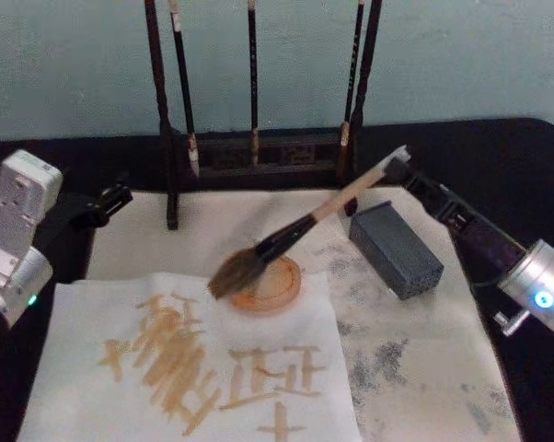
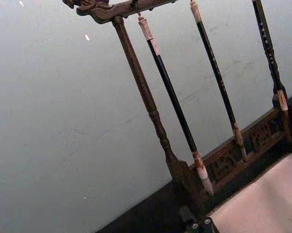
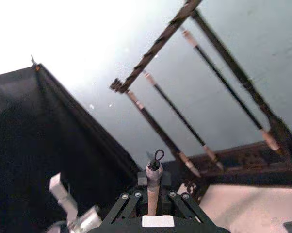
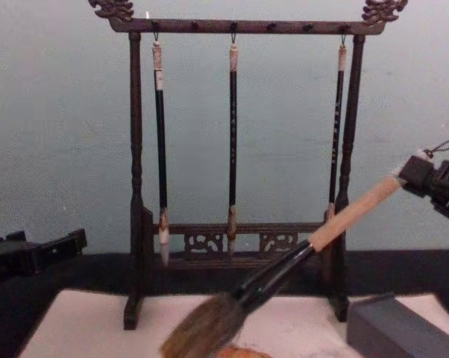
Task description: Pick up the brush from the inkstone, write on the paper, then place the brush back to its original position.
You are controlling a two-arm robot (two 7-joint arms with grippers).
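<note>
One brush (image 1: pixel 295 230), clamped in the right tool (image 1: pixel 398 167), slants down over paper (image 1: pixel 75 331).

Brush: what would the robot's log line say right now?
right gripper: holds brush | bristles: by orange dish | inkstone: right of dish | left gripper: parked left

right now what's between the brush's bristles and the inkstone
In the head view, a round orange dish sits beside the brush bristles, then bare grey-speckled sheet up to the inkstone.
</note>
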